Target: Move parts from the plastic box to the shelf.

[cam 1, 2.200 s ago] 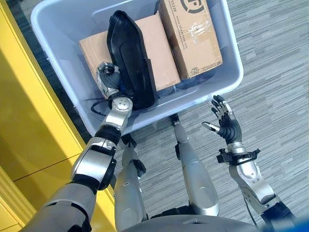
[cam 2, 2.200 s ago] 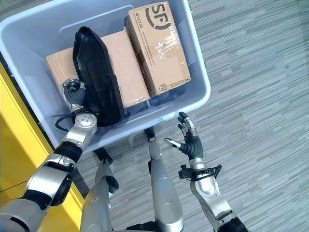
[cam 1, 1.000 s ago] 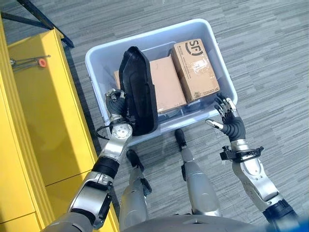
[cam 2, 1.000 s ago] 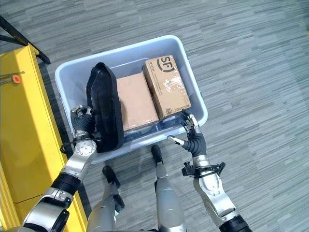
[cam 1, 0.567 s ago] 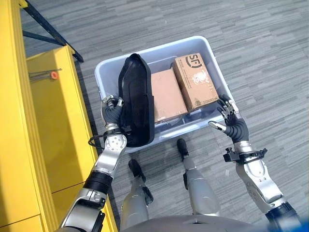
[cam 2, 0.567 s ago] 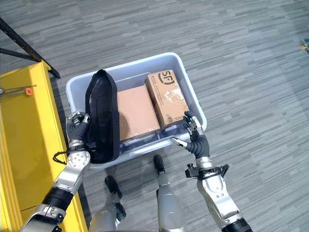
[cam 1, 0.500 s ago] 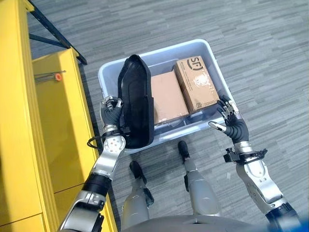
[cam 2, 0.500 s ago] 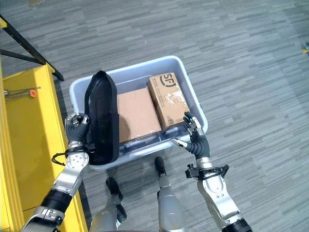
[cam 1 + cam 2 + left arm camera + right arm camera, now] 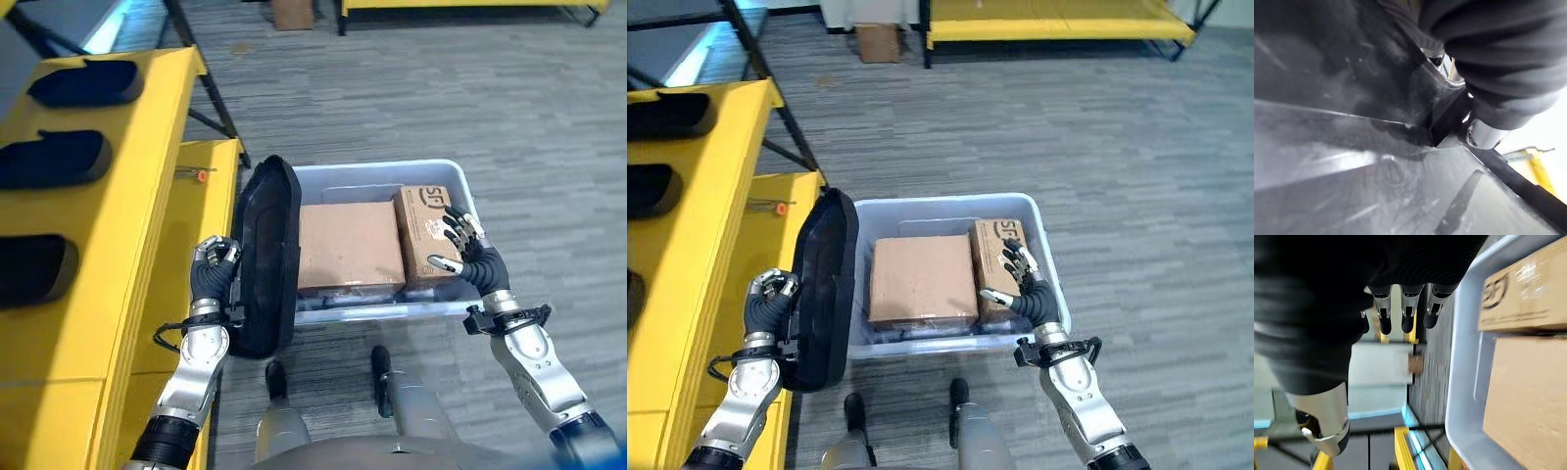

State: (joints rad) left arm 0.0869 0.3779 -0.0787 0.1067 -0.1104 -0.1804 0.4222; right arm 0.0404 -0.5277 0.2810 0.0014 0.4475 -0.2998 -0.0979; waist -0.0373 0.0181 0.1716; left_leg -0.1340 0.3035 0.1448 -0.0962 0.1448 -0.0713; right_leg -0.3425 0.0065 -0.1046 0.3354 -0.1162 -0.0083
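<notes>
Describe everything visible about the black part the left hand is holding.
The black part is a long, shallow moulded shell, apparently matte plastic, with a rounded far end and a raised rim. It stands on edge, lifted over the left wall of the plastic box, beside the yellow shelf. The left hand curls its fingers round the part's left edge near its lower end. Similar dark parts already lie on the shelf.
</notes>
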